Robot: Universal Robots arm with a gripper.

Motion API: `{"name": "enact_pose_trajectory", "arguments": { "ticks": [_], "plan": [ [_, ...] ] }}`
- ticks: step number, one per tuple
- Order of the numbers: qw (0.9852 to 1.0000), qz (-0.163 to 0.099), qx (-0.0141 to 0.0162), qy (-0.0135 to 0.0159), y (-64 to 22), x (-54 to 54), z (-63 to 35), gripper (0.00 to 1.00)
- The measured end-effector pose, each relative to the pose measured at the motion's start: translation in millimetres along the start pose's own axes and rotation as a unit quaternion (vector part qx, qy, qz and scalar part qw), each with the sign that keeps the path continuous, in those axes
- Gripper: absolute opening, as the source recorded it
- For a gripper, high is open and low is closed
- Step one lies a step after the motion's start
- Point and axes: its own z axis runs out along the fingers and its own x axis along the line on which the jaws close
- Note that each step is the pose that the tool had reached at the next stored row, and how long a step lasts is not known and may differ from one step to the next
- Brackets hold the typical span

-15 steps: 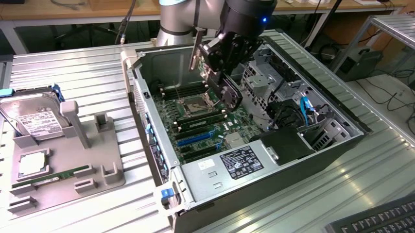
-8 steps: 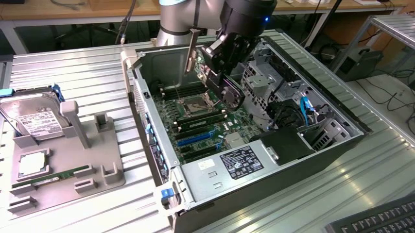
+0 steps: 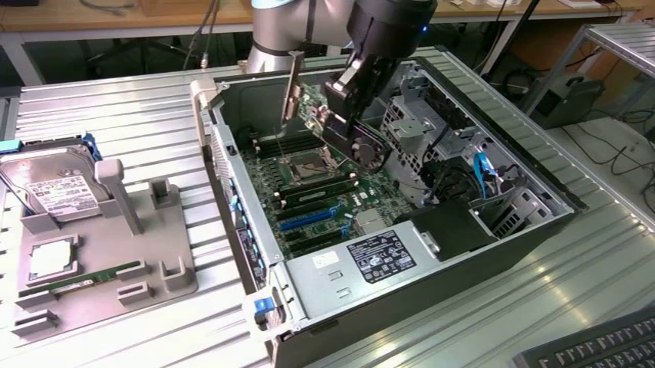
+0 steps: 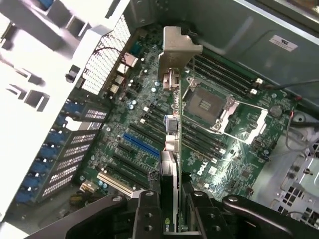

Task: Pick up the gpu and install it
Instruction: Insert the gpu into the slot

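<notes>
Gripper (image 4: 172, 201) is clamping shut on the gpu (image 4: 176, 55), holding the card edge-on. The gpu is hanging above the motherboard (image 4: 144, 124) inside the open computer case (image 3: 440, 307), its silver bracket near the CPU socket (image 4: 207, 104).

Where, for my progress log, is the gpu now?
In the exterior view's middle, the gripper holds the gpu above the motherboard in the computer case, near the CPU socket.

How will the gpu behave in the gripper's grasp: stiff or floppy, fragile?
Probably stiff: the gpu juts straight from the gripper without sagging. Likely fragile, since its green board is partly bare. Gripped near its middle, it might pivot if the bracket hits something.
</notes>
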Motion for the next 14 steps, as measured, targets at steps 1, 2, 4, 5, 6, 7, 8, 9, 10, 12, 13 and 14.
{"name": "enact_pose_trajectory", "arguments": {
  "ticks": [1,2,4,5,6,7,8,9,10,12,13,14],
  "plan": [
    [1.0,-0.009,0.0003,0.0008,0.0,0.0,0.0,0.26],
    [0.9996,-0.028,0.0009,0.0026,0.0,0.0,0.0,0.26],
    [0.9982,-0.06,0.0018,0.0054,0.0,0.0,0.1,0.26],
    [0.9976,-0.069,0.0021,0.0063,0.0,0.0,0.1,0.26],
    [0.996,-0.089,0.0026,0.0081,0.0,0.0,0.1,0.26],
    [0.9951,-0.099,0.003,0.009,0.0,0.0,0.1,0.26],
    [0.9941,-0.108,0.0032,0.0099,0.0,0.0,0.1,0.26],
    [0.9927,-0.12,0.0036,0.011,0.0,0.0,0.1,0.26],
    [0.9915,-0.13,0.0039,0.0118,0.0,0.0,0.2,0.26],
    [0.9879,-0.155,0.0046,0.0141,0.0,0.0,0.2,0.26],
    [0.9863,-0.164,0.0049,0.015,0.0,0.0,0.2,0.26],
    [0.9846,-0.174,0.0052,0.0159,0.0,0.0,0.2,0.26]
  ]
}}
